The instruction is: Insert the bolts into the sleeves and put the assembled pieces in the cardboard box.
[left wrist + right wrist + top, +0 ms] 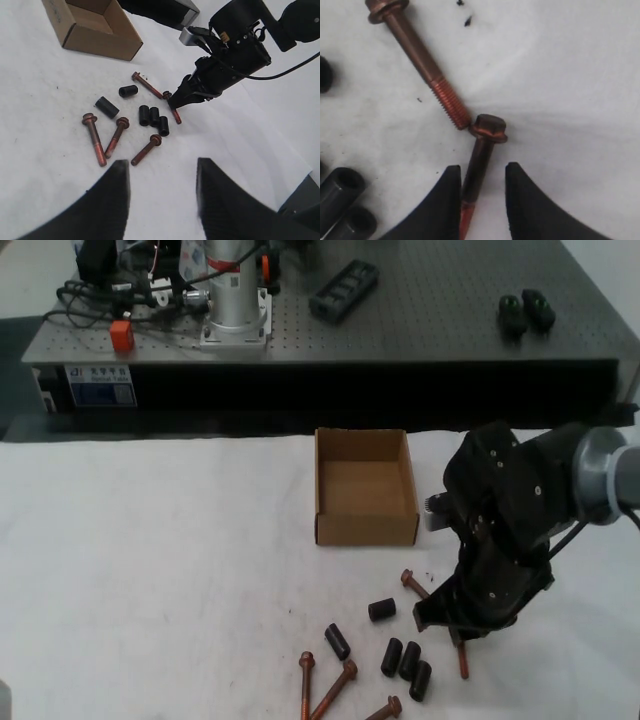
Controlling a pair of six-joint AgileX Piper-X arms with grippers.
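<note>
R gripper is down at the white cloth, fingers spread either side of 1 bolt. A gap shows btwn 1 finger and the shank, so it isn't pinched. That bolt's head touches the threaded tip of a 2nd bolt, which angles away toward the cardboard box. L gripper hangs above the cloth, well apart from the parts, fingers wide apart. 3 other bolts lie loose on the cloth, on the side of the pile away from the box. There are 5 sleeves: 3 lie side by side just beside the straddled bolt, and 2 lie singly, nearer the box. The box sits open-topped on the cloth, beyond the parts, w/ R arm just beside it.
</note>
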